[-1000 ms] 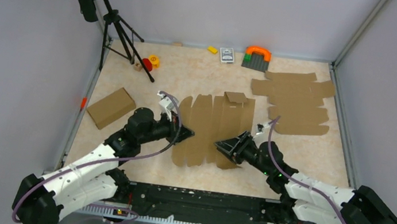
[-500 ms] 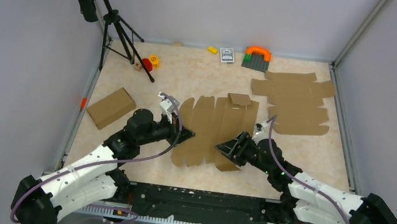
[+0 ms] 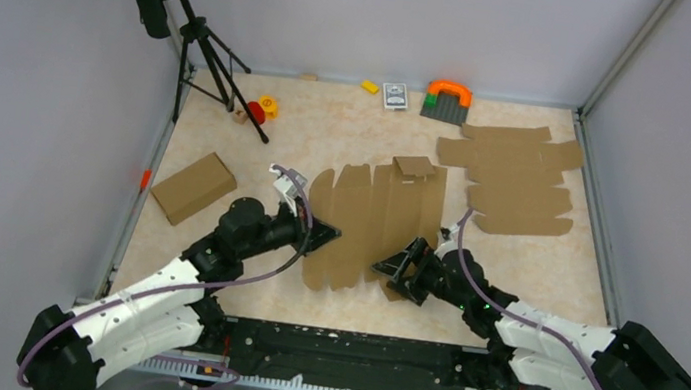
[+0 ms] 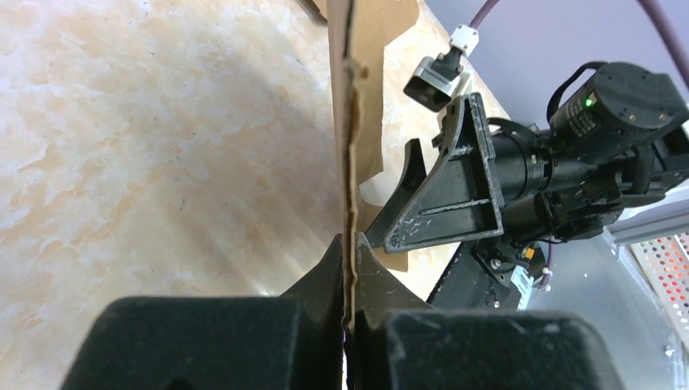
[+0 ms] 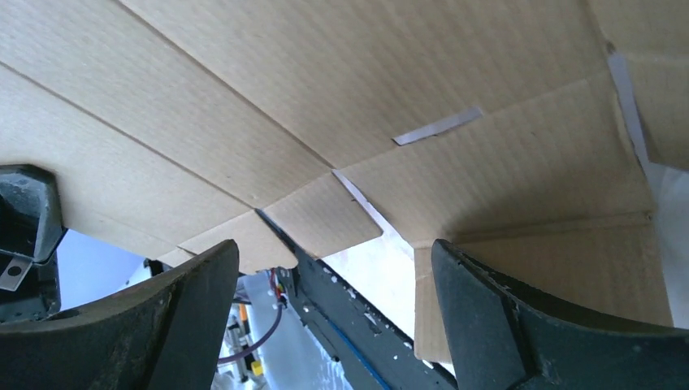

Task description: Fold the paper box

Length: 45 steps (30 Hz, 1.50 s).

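**Left jaws pinch the box; right jaws spread at its near corner**

The box point(image 3: 373, 224) lies mid-bench point(image 3: 331, 123), unfolded, with its creases running near to far and one tab raised at its far edge. The left jaws are clamped on its left edge, and the left arm point(image 3: 212, 258) reaches in low from the near left corner. The right jaws stand wide apart, empty, just over the near right corner, with the right arm point(image 3: 506, 322) stretched low.

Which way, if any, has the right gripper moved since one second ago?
Yes: the right gripper has moved slightly nearer the black base rail, away from the cardboard pile.
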Each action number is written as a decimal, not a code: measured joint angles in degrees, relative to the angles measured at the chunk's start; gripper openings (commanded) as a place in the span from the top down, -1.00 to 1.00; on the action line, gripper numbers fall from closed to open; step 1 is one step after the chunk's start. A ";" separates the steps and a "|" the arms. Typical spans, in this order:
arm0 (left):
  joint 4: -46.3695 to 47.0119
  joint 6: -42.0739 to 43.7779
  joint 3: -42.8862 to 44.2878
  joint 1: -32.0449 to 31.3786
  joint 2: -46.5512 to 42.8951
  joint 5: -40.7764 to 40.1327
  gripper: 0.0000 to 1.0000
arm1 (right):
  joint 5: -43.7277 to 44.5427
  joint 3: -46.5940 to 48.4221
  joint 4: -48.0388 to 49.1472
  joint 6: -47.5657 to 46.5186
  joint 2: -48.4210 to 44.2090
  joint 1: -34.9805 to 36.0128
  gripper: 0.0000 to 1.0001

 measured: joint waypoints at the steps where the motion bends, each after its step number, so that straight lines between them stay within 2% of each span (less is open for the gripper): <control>1: 0.17 -0.46 -0.04 0.00 0.00 -0.31 1.00 | -0.02 -0.50 0.85 0.61 0.35 0.07 -0.73; 8: 1.22 -3.80 -0.07 -0.02 1.11 -1.44 1.00 | -0.04 -2.58 9.44 4.96 4.31 0.15 -0.76; 14: 1.95 -4.76 -0.07 -0.07 1.53 -1.60 1.00 | -0.50 -2.58 16.15 7.54 7.56 0.15 -0.55; 18: 2.12 -4.79 -0.07 -0.07 1.53 -2.05 1.00 | -0.35 -2.58 16.50 8.11 7.85 0.15 -0.35; 22: 1.79 -4.72 -0.02 -0.04 2.58 -2.67 1.00 | 0.72 -2.58 14.01 7.76 5.46 0.15 -0.12; 25: 0.20 -4.81 0.20 -0.15 4.96 -2.58 1.00 | 1.97 -2.47 11.17 6.84 1.03 0.17 -0.06; 29: -2.84 -4.76 1.60 -0.15 8.90 -2.29 1.00 | 3.19 -1.99 8.09 5.20 -1.84 0.22 -0.02; 36: -6.27 -5.25 3.82 -0.17 14.27 -1.07 1.00 | 2.27 -0.92 7.58 3.17 3.15 0.26 -0.10; 40: -8.26 -5.27 4.48 -0.15 16.63 -3.04 1.00 | 1.01 -0.26 5.31 -0.02 4.39 0.26 -0.12; 42: -10.47 -4.94 5.70 -0.09 18.75 -4.57 0.92 | 1.03 1.92 1.18 -3.19 4.15 0.26 -0.12; 45: -14.49 -3.69 8.92 0.46 22.64 -5.90 0.58 | 1.88 7.02 -7.61 -9.20 2.43 0.26 -0.10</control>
